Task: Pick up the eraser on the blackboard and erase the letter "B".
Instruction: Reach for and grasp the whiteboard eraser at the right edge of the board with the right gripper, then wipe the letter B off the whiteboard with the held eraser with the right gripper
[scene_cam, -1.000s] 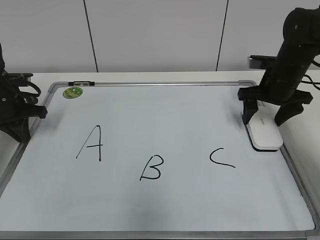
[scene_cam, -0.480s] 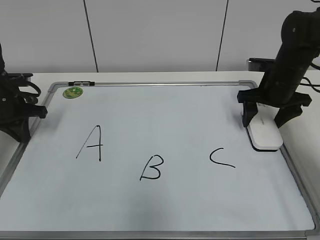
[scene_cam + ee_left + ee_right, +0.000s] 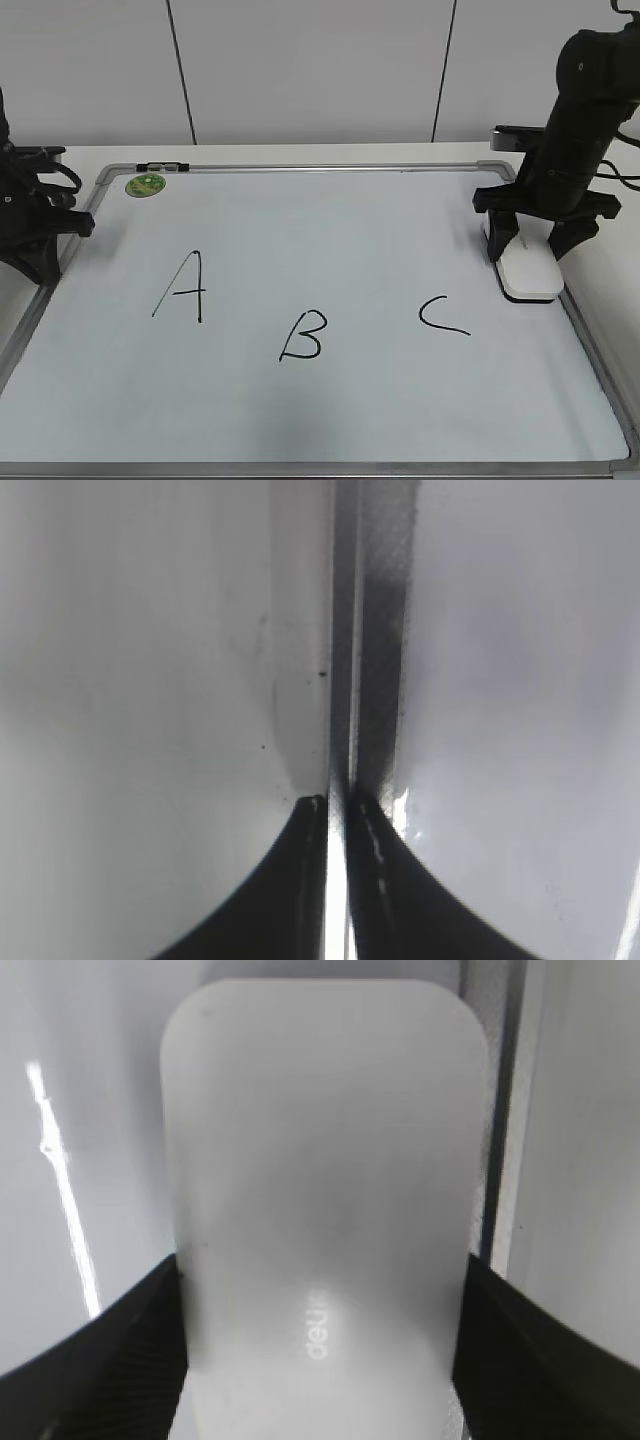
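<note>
The white eraser (image 3: pixel 528 270) lies on the blackboard (image 3: pixel 330 410) at its right edge, right of the black "C" (image 3: pixel 443 316). My right gripper (image 3: pixel 527 252) is lowered over the eraser's far end with one finger on each side. In the right wrist view the eraser (image 3: pixel 325 1190) fills the space between the fingers of the gripper (image 3: pixel 322 1300), which sit close against its sides. The eraser still rests flat on the board. The letter "B" (image 3: pixel 303 335) is at the board's lower middle. My left gripper (image 3: pixel 72 225) is shut and empty at the board's left frame (image 3: pixel 345 630).
The black "A" (image 3: pixel 183 287) is left of the "B". A round green magnet (image 3: pixel 146 184) and a small black marker (image 3: pixel 162 166) sit at the board's far left corner. A white wall stands behind the table.
My right gripper has moved slightly lower, settling around the eraser's far end. The eraser and the left arm have not moved.
</note>
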`<state>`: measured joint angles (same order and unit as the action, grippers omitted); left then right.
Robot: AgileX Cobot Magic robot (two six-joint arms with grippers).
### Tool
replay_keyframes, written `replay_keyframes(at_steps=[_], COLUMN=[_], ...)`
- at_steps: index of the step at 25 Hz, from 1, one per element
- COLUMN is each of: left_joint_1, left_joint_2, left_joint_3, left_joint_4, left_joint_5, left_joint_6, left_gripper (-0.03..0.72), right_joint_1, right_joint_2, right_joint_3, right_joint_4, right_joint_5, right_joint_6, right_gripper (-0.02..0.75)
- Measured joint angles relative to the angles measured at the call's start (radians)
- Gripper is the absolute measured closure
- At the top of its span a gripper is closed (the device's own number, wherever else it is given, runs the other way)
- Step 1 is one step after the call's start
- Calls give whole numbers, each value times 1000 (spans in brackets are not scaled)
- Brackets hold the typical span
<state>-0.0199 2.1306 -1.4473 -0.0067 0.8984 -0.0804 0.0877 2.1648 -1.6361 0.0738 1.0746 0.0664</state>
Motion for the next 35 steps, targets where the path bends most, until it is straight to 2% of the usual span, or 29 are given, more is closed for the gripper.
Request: replay_keyframes(at_steps=[15,21,35], left_joint_1=[0,0,0], left_joint_2=[0,0,0], left_joint_3=[0,0,0], left_joint_4=[0,0,-4], left_joint_5=[0,0,2], left_joint_6=[0,0,0], left_gripper=[661,660,660], right_joint_1=[0,11,309], right_joint_2=[6,14,14], right_joint_3=[-8,-50,-115], right_joint_4=[8,82,30], right_joint_5=[18,109,134], right_joint_6=[-3,-31,-41], right_gripper=[219,220,221])
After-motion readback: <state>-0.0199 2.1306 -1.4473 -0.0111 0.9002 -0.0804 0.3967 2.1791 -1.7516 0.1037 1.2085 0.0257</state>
